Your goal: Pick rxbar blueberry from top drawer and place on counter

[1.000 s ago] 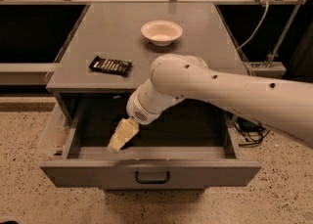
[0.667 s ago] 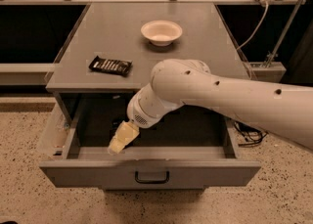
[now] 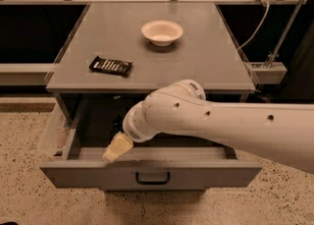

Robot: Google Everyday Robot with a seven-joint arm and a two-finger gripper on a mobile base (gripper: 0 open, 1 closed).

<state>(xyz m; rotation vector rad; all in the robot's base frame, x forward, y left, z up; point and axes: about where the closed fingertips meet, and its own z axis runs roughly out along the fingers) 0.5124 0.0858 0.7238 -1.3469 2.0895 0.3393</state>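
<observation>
One gripper [image 3: 117, 148] is held inside the top drawer [image 3: 211, 172], front left; grasp state cannot be told | rxbar blueberry not discerned in dark interior | judged light, thin, slippery-wrapped: best pinched across its narrow width | counter [image 3: 206, 57] not yet reached.

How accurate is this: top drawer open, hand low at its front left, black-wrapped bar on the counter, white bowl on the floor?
Nearly: the camera view shows the white bowl on the counter, not the floor. The rest holds: top drawer open, hand at its front left, black-wrapped bar on the counter.
</observation>
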